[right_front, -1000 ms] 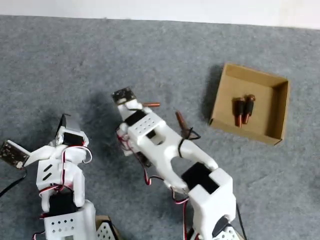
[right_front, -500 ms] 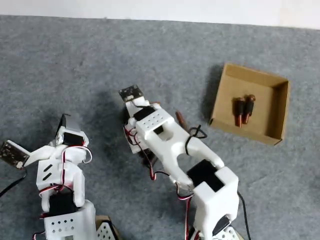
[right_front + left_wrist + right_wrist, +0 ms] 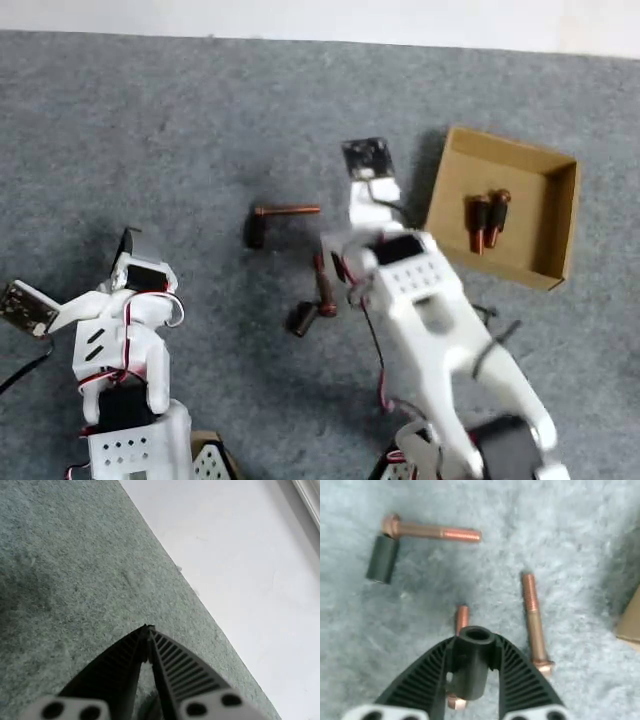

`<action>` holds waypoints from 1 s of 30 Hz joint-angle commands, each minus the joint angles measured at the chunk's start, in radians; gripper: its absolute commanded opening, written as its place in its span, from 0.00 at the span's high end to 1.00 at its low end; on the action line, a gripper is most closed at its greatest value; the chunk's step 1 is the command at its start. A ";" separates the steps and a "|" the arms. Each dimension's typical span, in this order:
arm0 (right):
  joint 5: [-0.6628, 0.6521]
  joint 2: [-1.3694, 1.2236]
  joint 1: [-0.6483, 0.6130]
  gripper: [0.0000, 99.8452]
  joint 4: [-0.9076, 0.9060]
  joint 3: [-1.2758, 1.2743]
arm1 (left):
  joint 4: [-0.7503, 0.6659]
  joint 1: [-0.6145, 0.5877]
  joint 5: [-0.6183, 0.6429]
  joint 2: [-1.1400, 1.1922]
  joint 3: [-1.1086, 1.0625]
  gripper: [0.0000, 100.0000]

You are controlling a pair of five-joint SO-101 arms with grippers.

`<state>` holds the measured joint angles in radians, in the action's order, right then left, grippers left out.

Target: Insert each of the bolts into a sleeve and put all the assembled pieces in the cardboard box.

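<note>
Right gripper (image 3: pixel 475 641) pinches a black cylindrical sleeve (image 3: pixel 472 672) over the grey carpet (image 3: pixel 150 120), with a loose copper bolt (image 3: pixel 535 625) just right of it. Left gripper (image 3: pixel 148 631) is pressed together, near left. The brown cardboard box (image 3: pixel 525 200) sits far right.

Surface: a table covered by a grey felt mat (image 3: pixel 150 120), which ends at a white strip (image 3: pixel 300 15) along the far edge.
Far middle: a copper bolt (image 3: pixel 290 210) lies left to right, with its head at the left end.
At that head: a black sleeve (image 3: pixel 256 232) lies on its side on the near side, touching it or nearly so.
Middle: a second bolt (image 3: pixel 322 280) lies near to far, head at the near end.
Near left of that head: a dark sleeve (image 3: pixel 303 320) lies just beside it.
Far right: an open cardboard box (image 3: pixel 438 200) stands on the mat, apart from the bolts.
</note>
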<state>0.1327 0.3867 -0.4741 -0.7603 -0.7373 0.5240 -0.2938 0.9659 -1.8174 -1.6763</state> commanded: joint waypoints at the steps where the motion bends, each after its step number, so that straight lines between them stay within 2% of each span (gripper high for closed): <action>1: -0.023 0.200 0.018 1.00 0.085 -0.110 | 0.002 -0.005 -0.009 -0.007 -0.021 0.99; 5: -0.098 0.380 0.016 1.00 0.159 -0.275 | 0.002 -0.005 -0.014 -0.007 -0.021 0.99; 7: -0.117 0.473 0.018 1.00 0.177 -0.346 | 0.002 -0.005 -0.057 -0.007 -0.021 0.99; 19: -0.118 0.963 0.137 1.00 0.183 -0.639 | 0.028 0.090 -0.084 -0.007 -0.018 0.99; 23: -0.118 1.066 0.173 1.00 0.179 -0.717 | 0.058 0.097 -0.086 -0.007 0.067 0.99; 30: -0.120 1.156 0.245 1.00 0.166 -0.792 | 0.032 0.317 -0.233 -0.007 0.133 0.99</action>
<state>0.0238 1.5052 -0.2578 -0.6099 -1.5367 0.5823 -0.1082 0.8063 -1.8174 -1.6118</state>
